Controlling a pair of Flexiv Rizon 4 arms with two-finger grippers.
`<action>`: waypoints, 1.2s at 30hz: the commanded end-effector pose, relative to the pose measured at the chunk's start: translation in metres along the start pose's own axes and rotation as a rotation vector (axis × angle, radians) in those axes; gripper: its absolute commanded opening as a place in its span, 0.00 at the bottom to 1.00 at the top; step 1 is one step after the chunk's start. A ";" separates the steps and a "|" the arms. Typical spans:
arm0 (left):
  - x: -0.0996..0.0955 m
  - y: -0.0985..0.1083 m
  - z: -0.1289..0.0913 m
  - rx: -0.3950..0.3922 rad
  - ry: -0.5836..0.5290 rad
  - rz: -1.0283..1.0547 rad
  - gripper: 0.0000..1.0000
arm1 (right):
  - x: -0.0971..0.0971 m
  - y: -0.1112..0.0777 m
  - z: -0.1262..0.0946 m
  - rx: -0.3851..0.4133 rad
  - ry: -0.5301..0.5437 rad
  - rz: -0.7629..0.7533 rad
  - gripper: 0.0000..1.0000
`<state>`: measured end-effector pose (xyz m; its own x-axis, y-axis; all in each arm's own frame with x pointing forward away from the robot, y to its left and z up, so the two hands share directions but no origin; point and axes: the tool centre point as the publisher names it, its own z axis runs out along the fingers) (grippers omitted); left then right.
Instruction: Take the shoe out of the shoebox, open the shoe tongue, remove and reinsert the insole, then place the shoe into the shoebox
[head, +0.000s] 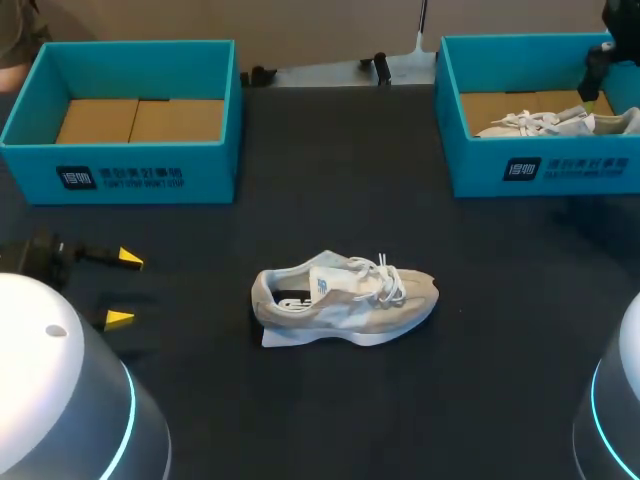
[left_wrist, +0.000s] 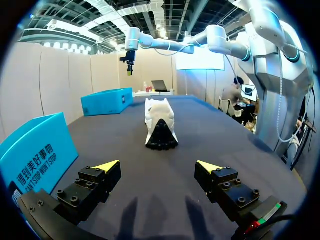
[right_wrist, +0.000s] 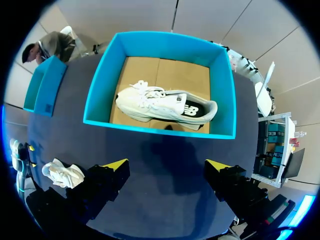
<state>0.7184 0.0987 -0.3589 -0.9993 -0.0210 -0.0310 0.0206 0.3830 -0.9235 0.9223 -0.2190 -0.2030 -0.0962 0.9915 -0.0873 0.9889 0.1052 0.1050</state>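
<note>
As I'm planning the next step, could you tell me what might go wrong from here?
The laces of the shoe on the table lie loose and could snag the open left end effector. The right end effector hangs open above the right box, which holds a second shoe; coming down, it might clip a wall.

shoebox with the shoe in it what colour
The shoebox is teal blue, brown inside; best in the head view.

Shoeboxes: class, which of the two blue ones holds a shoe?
The right shoebox, under the right gripper, holds a white shoe; the left shoebox shows only its bare cardboard floor.
</note>
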 end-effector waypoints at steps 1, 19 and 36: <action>0.001 -0.001 0.001 -0.003 -0.002 0.001 1.00 | 0.000 0.000 0.000 0.000 -0.001 0.001 1.00; -0.013 0.013 0.060 -0.004 0.033 -0.022 1.00 | 0.000 0.000 0.000 0.000 -0.001 0.001 1.00; 0.008 -0.006 0.115 0.027 0.014 -0.072 1.00 | 0.000 0.000 0.000 0.000 -0.001 0.001 1.00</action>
<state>0.7195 0.0007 -0.3961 -0.9987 -0.0160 0.0477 -0.0503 0.3425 -0.9382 0.9223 -0.2191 -0.2031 -0.0961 0.9915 -0.0873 0.9889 0.1051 0.1049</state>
